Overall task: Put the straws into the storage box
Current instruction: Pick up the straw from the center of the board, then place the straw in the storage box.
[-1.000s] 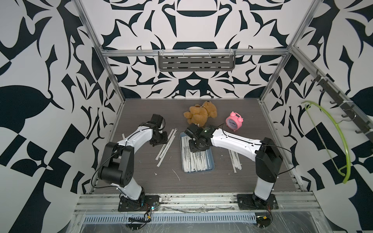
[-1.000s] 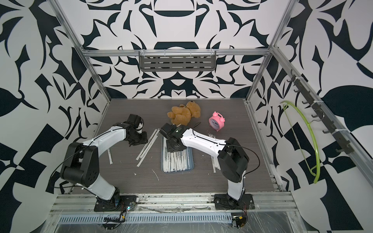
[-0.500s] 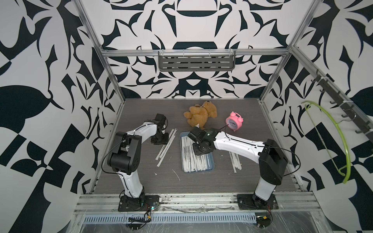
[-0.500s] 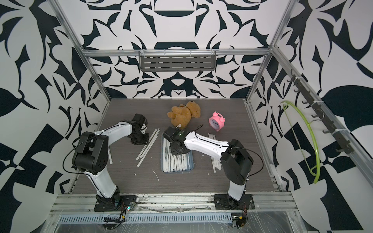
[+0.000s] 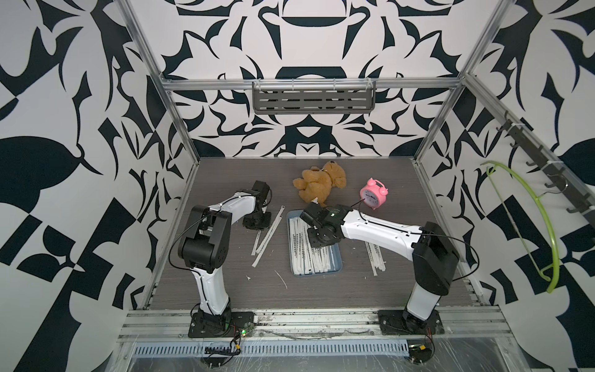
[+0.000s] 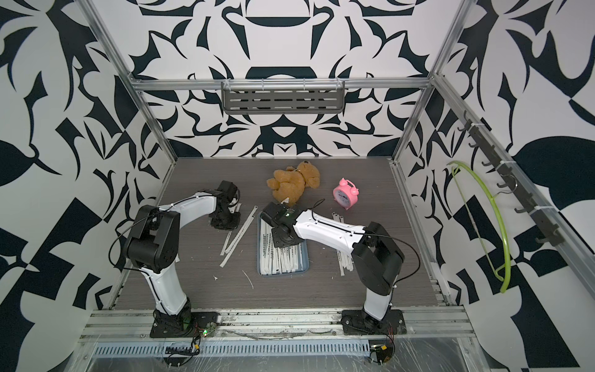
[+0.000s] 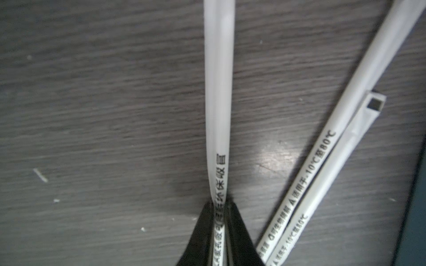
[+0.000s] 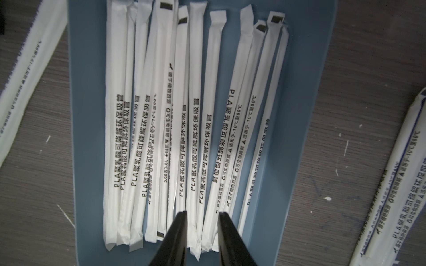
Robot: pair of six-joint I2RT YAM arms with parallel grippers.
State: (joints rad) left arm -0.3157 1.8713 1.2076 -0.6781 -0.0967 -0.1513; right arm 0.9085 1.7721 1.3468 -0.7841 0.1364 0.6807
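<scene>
Pinching a straw (image 7: 217,92): left pincer (image 7: 219,205).

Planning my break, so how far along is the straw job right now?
Done: about a dozen straws lie in the storage box. In hand: the left gripper pinches one straw on the table; the right gripper hovers open over the box, empty. Left: loose straws on the left arm's side, more on the right arm's side.

Grey table (image 5: 322,290) bears storage box (image 5: 337,262), straws (image 5: 267,236), teddy (image 5: 317,185), clock (image 5: 372,195).
</scene>
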